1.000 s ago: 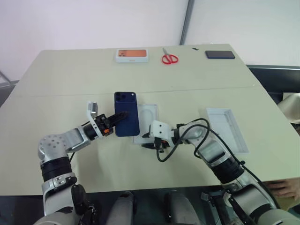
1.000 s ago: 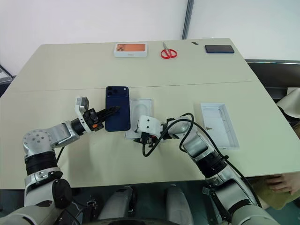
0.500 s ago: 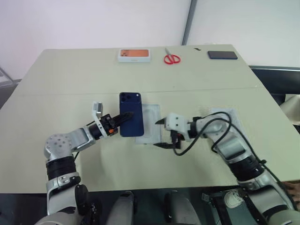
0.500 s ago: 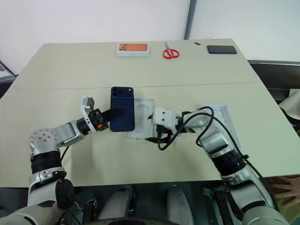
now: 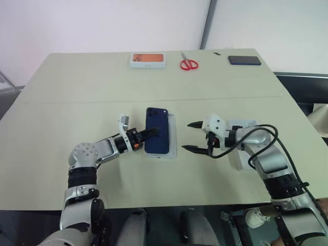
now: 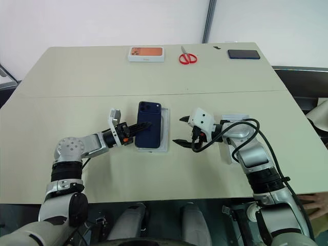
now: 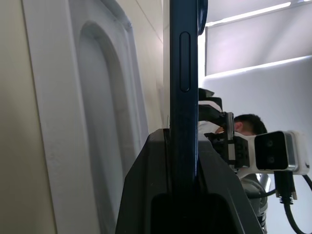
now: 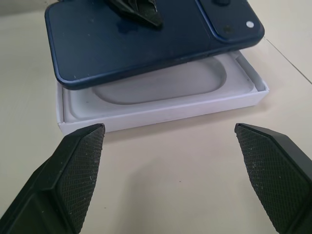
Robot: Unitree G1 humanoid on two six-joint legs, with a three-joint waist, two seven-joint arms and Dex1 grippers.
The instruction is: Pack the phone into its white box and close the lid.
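The phone (image 6: pixel 149 131) — dark navy, glossy back up, its camera bump at the far end — hangs level just above the white box (image 6: pixel 165 134), not yet seated in it. The right wrist view shows the gap plainly: the phone floats over the box's white moulded insert (image 8: pixel 161 87) with its oval recess, overlapping most of the tray. The left gripper (image 6: pixel 137 128) has its two black fingers clamped on the phone's near-left edge, one above and one below, reaching in from the robot's left.

The right gripper (image 6: pixel 181 131) hovers just beside the box on its right side, fingers spread wide apart and holding nothing, pointed toward the box. Behind that arm, near the right hand's wrist, lies the lid (image 5: pixel 241 124), open side up and partly hidden by the arm and its black cable.

All of this sits on a pale table (image 6: pixel 92 82). Along its far edge — well apart from the work — are a white box with an orange picture (image 6: pixel 146 53), red-handled scissors (image 6: pixel 187 57) and a flat black slab (image 6: pixel 244 54).
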